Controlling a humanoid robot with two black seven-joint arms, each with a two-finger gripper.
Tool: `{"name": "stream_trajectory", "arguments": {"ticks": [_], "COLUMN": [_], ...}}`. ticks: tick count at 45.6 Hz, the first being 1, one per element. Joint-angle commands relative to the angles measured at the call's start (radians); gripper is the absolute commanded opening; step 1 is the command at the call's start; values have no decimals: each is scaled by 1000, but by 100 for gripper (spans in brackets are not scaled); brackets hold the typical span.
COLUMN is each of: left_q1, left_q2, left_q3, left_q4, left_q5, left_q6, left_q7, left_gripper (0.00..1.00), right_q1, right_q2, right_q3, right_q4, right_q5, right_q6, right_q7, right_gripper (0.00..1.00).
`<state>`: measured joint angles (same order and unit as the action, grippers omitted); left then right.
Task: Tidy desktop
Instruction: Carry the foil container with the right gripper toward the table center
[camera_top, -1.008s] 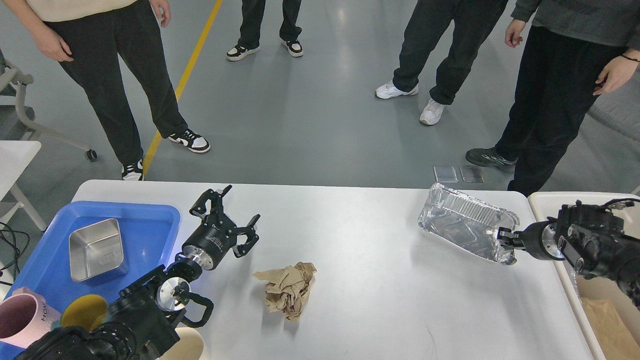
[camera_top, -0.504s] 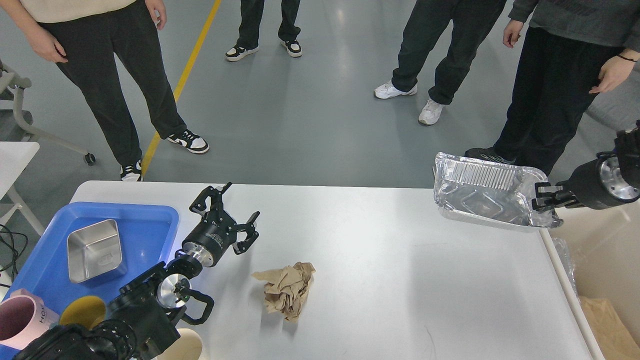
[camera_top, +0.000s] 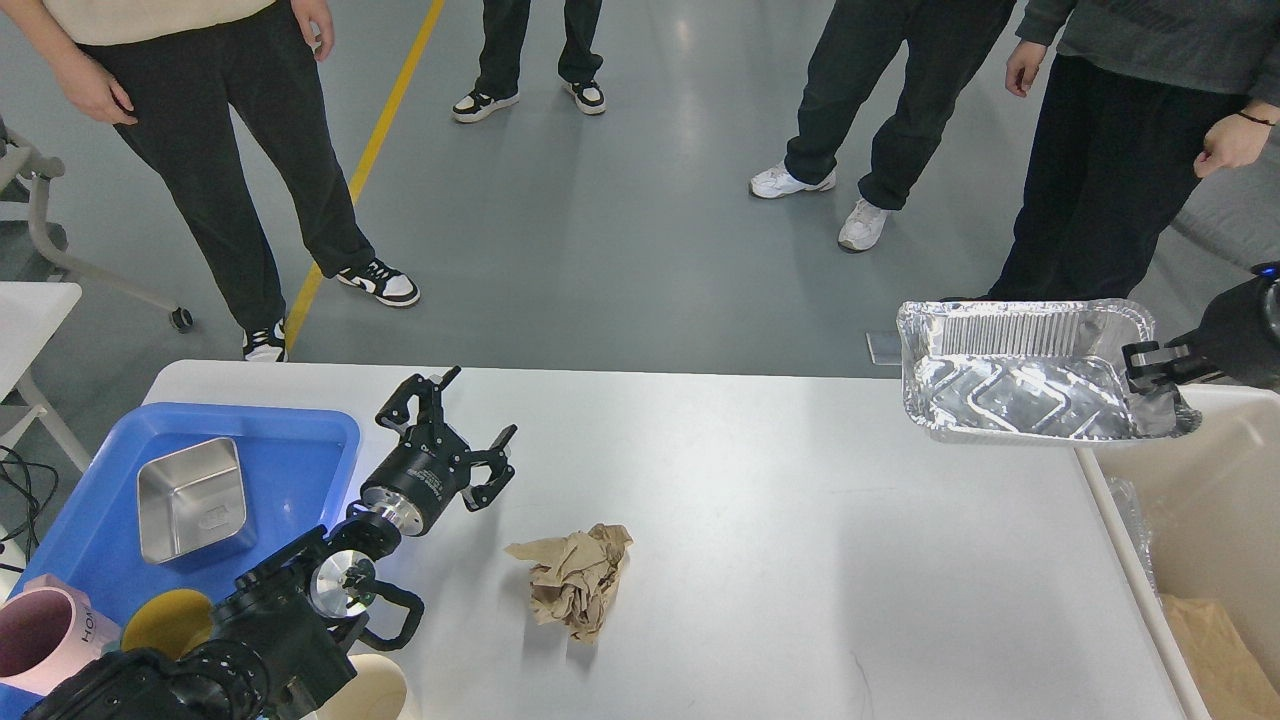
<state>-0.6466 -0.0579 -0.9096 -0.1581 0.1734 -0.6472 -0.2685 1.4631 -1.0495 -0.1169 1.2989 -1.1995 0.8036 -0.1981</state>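
Observation:
The white desktop (camera_top: 760, 560) fills the lower part of the head view. A crumpled brown paper ball (camera_top: 575, 580) lies on it near the middle. My left gripper (camera_top: 455, 430) is open and empty, just right of the blue tray and apart from the paper. My right gripper (camera_top: 1148, 362) is shut on the right rim of a silver foil tray (camera_top: 1030, 385). It holds the foil tray in the air over the desktop's far right corner, beside the beige bin.
A blue tray (camera_top: 300, 450) at the left holds a steel square bowl (camera_top: 190, 495), a pink mug (camera_top: 40, 640) and a yellow cup (camera_top: 165, 620). A beige bin (camera_top: 1215, 510) with brown paper inside stands at the right edge. Several people stand beyond the desktop.
My right gripper has lifted the foil tray off the desktop and carried it almost straight up. The left arm has barely moved.

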Motion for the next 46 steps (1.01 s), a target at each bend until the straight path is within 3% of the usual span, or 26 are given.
{"name": "stream_trajectory", "arguments": {"ticks": [1,8,15,32,46], "left_q1": [-5,-5,2,5,10], "left_q2": [6,6,7,50,67], "left_q3": [0,0,0,-2,-2], "left_q4": [-1,-1,-1,-1,0], "left_q5": [0,-2,-2,-6,-8], "left_q6": [0,0,0,0,6], "left_q7": [0,0,0,0,0], "left_gripper": [96,96,96,96,96], "right_q1": [37,52,49,-46,-271], "right_q2": [2,26,129,560,724], "right_q3": [-1,-3,0,6,198], "right_q4": [2,0,-27,-363,-538], "right_q5": [-8,-9,24,100,138], "right_q6": [16,19,0,-89,-101], "right_q7": [-12,-14,-14,-1,16], "right_gripper": [0,0,0,0,0]}}
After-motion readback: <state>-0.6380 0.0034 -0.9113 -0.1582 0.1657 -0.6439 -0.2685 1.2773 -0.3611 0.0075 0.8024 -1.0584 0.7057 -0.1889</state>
